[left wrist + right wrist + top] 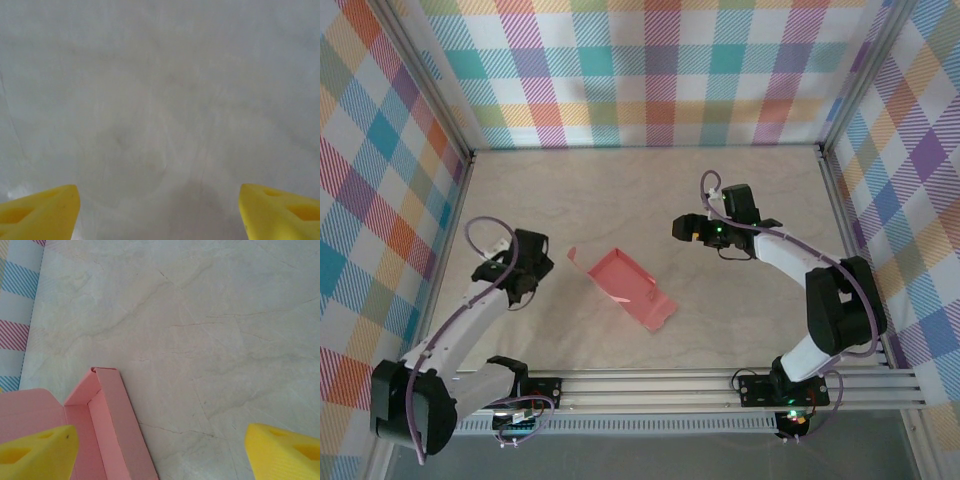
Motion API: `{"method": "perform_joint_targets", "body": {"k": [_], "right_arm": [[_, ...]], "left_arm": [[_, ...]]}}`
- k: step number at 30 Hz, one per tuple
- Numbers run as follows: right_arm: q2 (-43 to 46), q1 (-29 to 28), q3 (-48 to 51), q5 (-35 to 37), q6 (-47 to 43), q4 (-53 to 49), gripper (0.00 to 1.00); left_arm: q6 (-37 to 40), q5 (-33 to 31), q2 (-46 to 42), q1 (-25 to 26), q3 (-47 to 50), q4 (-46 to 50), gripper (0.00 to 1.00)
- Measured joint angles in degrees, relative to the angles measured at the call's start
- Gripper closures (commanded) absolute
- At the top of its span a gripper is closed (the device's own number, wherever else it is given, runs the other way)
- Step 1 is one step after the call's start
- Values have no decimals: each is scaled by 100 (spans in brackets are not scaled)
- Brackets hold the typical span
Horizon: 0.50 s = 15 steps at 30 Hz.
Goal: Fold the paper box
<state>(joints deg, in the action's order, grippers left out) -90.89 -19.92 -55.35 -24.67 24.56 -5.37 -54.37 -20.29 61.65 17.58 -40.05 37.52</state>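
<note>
Paper box (623, 288): salmon-pink card lying about the middle of the counter (620, 190), a little nearer the near edge than the far one, set on a slant from far-left to near-right.
Box shape so far: partly formed. In the right wrist view one long side wall stands up from the base and meets a short end wall at a creased corner, so a shallow tray has begun.
Loose parts: one flap sticks out at the far-left end and another panel lies out at the near-right end. The top view is small, so whether these are lid or side flaps I cannot say for sure.
Inside the box: the tray part shows bare pink card, with nothing lying in it.
Left fingers (40, 212): spread wide with nothing between them, over bare counter toward the left edge, apart from the box.
Right fingers (37, 450): spread wide and holding nothing, with both fingers over bare counter and no contact that I can make out.
Progress: early to middle, by my judgement, with creases and one corner in.
Left to do: raise the remaining walls, tuck the tabs, close the lid flap.
</note>
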Motion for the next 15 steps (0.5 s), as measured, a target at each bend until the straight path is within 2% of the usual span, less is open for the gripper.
{"method": "perform_joint_targets", "body": {"k": [5,8,15], "right_arm": [[-46,-11,-2,-2,4,20,14],[-57,-20,-2,-4,4,39,14],[-57,-31,-2,26,4,120,14]], "left_arm": [[-940,385,223,911,275,-26,34],[-1300,525,417,1272,267,-201,38],[-1296,726,1456,1563,-356,-555,42]]}}
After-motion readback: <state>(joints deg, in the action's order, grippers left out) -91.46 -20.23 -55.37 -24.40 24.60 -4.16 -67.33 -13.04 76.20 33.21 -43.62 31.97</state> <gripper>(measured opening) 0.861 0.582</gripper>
